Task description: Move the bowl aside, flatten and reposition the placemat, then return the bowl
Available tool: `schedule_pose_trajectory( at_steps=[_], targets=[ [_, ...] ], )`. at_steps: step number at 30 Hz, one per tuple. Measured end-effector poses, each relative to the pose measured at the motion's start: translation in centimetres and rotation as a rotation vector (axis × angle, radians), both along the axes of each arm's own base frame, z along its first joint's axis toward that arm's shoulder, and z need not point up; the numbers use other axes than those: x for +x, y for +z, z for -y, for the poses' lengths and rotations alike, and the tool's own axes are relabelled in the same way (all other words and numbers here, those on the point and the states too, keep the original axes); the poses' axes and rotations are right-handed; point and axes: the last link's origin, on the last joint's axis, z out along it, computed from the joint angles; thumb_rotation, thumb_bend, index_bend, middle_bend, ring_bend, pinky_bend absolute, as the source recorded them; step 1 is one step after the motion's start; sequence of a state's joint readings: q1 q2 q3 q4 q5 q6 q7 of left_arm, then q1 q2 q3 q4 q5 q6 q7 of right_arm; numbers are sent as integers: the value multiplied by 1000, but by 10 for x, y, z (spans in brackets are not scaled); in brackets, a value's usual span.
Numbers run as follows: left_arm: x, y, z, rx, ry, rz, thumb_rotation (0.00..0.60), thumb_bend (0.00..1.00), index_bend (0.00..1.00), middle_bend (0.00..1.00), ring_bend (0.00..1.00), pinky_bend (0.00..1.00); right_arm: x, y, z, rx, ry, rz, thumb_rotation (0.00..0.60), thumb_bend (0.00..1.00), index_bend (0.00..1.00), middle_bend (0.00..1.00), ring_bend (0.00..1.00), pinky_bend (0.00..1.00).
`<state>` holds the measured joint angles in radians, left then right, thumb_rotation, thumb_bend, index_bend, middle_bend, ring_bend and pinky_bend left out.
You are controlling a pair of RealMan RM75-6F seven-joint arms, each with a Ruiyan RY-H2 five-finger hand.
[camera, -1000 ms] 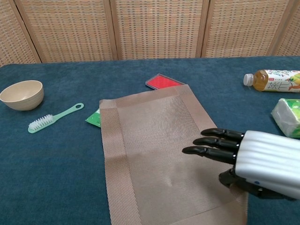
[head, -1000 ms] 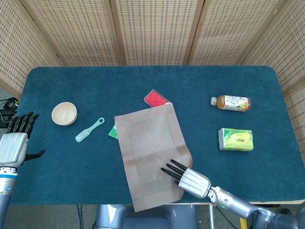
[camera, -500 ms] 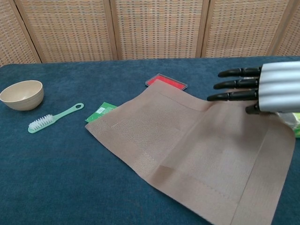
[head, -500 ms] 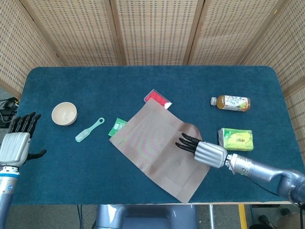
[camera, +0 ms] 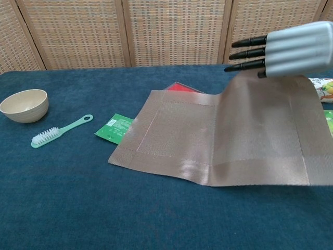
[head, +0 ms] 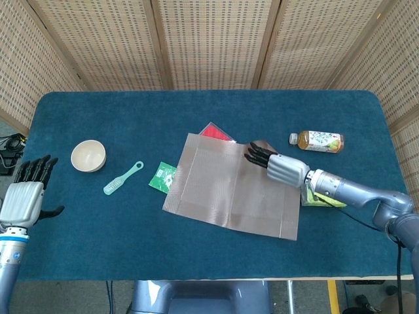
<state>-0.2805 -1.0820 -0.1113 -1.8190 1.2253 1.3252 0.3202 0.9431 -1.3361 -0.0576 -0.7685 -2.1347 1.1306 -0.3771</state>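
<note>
Near the table's middle, right hand (head: 278,165) pinches the placemat's (head: 229,193) far right edge, lifting that side to reposition it. Bowl (head: 88,155) sits parked far left. Left hand (head: 25,196) idles, fingers apart, empty.

Your robot's right hand (head: 278,165) and left hand (head: 25,196) each have a ribbed, shiny silver back and thin black fingers (head: 254,154), and each sits on a smooth, round, grey-silver arm (head: 353,191) with a blue ring near the left wrist.
</note>
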Motion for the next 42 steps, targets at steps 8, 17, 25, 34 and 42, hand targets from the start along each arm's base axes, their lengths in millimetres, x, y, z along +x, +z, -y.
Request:
schedule_pose_trajectory(
  at_steps=[8, 17, 25, 34, 42],
  targets=[
    [2, -6, 1, -22, -17, -13, 600, 0, 0, 0, 0, 0, 6, 32, 23, -179, -46, 229, 600, 0, 0, 0, 0, 0],
    [8, -17, -12, -62, -135, -10, 600, 0, 0, 0, 0, 0, -29, 59, -14, -206, -285, 691, 600, 0, 0, 0, 0, 0],
    [20, -51, -44, -164, -330, -89, 600, 0, 0, 0, 0, 0, -67, 55, -91, -185, -539, 1024, 600, 0, 0, 0, 0, 0],
    [40, -108, -79, -329, -534, -200, 600, 0, 110, 0, 0, 0, -101, 39, -165, -180, -727, 1244, 600, 0, 0, 0, 0, 0],
    [56, -156, -85, -484, -658, -203, 600, 0, 141, 0, 0, 0, -102, 21, -189, -134, -766, 1303, 600, 0, 0, 0, 0, 0]
  ],
)
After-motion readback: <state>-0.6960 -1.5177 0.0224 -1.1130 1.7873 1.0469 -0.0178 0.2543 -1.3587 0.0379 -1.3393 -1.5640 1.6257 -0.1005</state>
